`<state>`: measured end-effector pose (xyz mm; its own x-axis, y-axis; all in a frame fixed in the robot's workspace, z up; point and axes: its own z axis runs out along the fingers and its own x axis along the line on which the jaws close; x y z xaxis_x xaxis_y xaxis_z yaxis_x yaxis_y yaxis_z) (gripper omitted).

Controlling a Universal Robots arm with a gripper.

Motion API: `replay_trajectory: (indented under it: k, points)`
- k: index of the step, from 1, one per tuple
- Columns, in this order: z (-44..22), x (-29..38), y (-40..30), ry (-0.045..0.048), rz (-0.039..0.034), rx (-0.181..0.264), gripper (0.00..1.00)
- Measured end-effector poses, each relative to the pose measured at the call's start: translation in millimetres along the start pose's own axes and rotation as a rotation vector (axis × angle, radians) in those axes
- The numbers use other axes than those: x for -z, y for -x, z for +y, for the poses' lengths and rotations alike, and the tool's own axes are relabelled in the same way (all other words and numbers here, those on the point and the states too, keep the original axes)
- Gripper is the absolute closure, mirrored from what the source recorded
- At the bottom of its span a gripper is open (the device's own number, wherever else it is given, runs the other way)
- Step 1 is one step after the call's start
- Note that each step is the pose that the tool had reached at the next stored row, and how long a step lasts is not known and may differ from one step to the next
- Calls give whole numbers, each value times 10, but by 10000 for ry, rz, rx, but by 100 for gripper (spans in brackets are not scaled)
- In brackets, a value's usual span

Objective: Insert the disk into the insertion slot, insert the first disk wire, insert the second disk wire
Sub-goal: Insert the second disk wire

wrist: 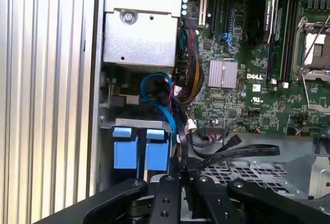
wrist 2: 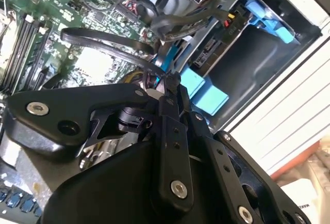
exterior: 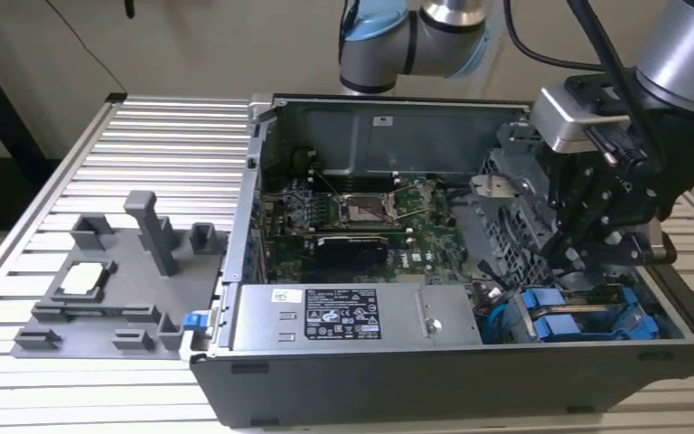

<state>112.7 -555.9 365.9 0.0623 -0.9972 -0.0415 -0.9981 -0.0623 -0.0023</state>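
- My gripper is down inside the open computer case, hanging over the drive cage corner. The disk in its blue frame sits just below and in front of the fingertips, already down in the insertion slot.
- In the second wrist view the fingers look closed together on a thin black wire, right above the blue tabs. I'm fairly sure it's pinched, though the contact point is tiny.
- In the first wrist view the disk shows as two bright blue plastic tabs side by side under a grey metal lip, just beyond the gripper. A blue cable loops away above them.
- I can't see the silvery label at all; the frame tabs are all that shows. The gripper body hides little of the slot in the exterior view, and I can't tell whether any connector is seated.
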Motion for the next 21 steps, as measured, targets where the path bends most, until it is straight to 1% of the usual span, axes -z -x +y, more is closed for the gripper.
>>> replay_trajectory:
  k: [4, 7, 8, 9, 11, 13, 14, 15, 21]
  points:
    - [-53, -20, -52, 0, -2, 4, 84]
    - [-79, -34, -98, 0, -3, 4, 84]
    - [-85, -38, -118, -1, -18, 4, 84]
    - [-90, -42, -138, -5, -78, 4, 84]
    - [-102, -45, -169, -14, -228, 4, 84]
    - [-110, -46, -188, -25, -387, 4, 84]
    - [-113, -47, -195, -28, -450, 4, 84]
    - [-116, -49, -201, -29, -463, 4, 84]
    - [-128, -53, -204, -29, -462, 5, 84]
